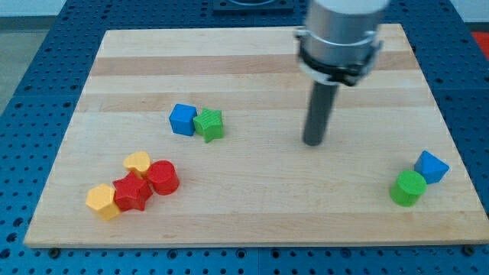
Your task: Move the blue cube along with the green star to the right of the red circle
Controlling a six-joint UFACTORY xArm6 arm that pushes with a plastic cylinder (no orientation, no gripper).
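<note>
My tip: my tip (314, 142) is down on the table, out in a bare spot, well apart from every block. It is to the view's right of the blue cube and the green star.
Hand: there is no hand here, just a straight dark rod, so nothing is open, closed or held.
Blue cube: the blue cube (182, 119) sits left of the middle of the table, touching the green star.
Green star: the green star (208, 124) is just beside the blue cube, on its right side in the view.
Red circle: the red circle (163, 177) is near the view's bottom left, below the blue cube.
Beside the red circle: a red star (131, 192), a yellow heart (137, 162) and a yellow block (102, 202) are bunched up with it.
Far right: a green round block (408, 188) and a blue block (432, 166) sit together.
Table: the table (252, 221) is light wood.
</note>
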